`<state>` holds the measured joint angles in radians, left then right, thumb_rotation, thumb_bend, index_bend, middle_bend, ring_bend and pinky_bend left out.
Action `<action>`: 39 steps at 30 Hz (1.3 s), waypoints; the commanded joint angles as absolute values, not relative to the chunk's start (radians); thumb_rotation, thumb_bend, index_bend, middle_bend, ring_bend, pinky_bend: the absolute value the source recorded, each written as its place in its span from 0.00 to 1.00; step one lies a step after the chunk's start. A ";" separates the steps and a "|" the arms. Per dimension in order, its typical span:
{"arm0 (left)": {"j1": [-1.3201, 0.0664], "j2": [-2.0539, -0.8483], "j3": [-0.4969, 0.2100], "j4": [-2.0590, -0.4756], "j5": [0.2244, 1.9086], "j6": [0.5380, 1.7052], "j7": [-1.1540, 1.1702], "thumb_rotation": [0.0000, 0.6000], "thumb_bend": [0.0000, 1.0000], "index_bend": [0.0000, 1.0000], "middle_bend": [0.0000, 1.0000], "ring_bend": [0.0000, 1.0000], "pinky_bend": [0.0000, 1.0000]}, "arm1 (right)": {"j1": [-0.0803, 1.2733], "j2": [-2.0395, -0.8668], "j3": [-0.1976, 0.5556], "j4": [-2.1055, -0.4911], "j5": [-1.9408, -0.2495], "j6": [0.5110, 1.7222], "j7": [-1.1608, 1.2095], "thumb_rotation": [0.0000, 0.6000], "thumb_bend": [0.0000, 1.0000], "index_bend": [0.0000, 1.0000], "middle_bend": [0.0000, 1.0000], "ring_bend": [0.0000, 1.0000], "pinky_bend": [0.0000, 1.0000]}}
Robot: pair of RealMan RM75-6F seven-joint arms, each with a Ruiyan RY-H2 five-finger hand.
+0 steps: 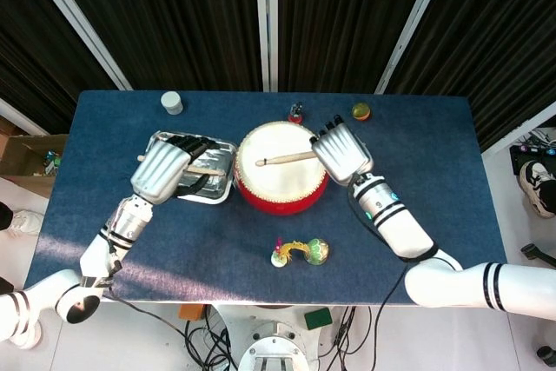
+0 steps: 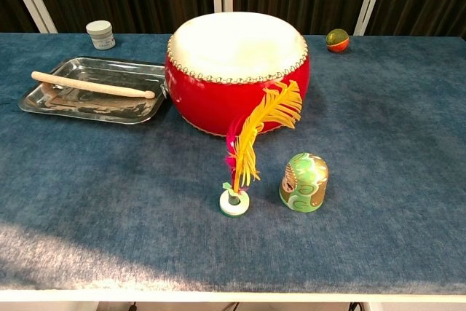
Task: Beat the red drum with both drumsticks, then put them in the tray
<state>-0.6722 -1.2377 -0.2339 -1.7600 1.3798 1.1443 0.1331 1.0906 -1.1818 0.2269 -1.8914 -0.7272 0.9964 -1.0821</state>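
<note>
One drumstick (image 2: 91, 86) already lies in the metal tray (image 2: 138, 111), resting lengthways across it on the left of the table, with the left hand (image 1: 161, 171) hovering over the tray; its fingers are splayed forward and appear to hold nothing, though the chest view catches only dark fingertips at the top left corner. The right hand (image 1: 343, 152) sits above the right edge of the red drum (image 2: 240, 92) and grips the second drumstick (image 1: 287, 159), whose tip reaches out over the white drumhead towards its middle; in the chest view this stick shows as a pale bar high above the drum, well clear of the skin. The step in hand looks like carrying this last stick over to the tray. To do it well, the right hand should lift a little, travel left across the drum with the stick kept level so the tip does not snag the rim, and the left hand should draw back so the two do not crowd each other over the tray. Lay the stick down beside the first one, roughly parallel, and let go only once it rests on the tray floor, since a round stick dropped from height may roll off the shallow lip. The feathered toy (image 2: 251, 147) and the small painted pot (image 2: 304, 181) stand near the front, out of the path.
</note>
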 commanded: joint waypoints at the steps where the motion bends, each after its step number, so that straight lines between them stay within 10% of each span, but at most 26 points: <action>1: -0.702 -1.258 -0.261 -1.772 1.337 1.112 0.133 1.00 0.34 0.29 0.33 0.36 0.44 | 1.117 -1.209 0.224 -1.884 -0.702 1.021 -1.101 1.00 0.78 0.82 0.70 0.38 0.36; 39: -0.844 -1.425 -0.329 -1.712 1.156 1.030 0.120 1.00 0.34 0.39 0.41 0.47 0.52 | 1.242 -1.379 0.216 -1.803 -0.604 1.155 -1.093 1.00 0.76 0.81 0.69 0.38 0.32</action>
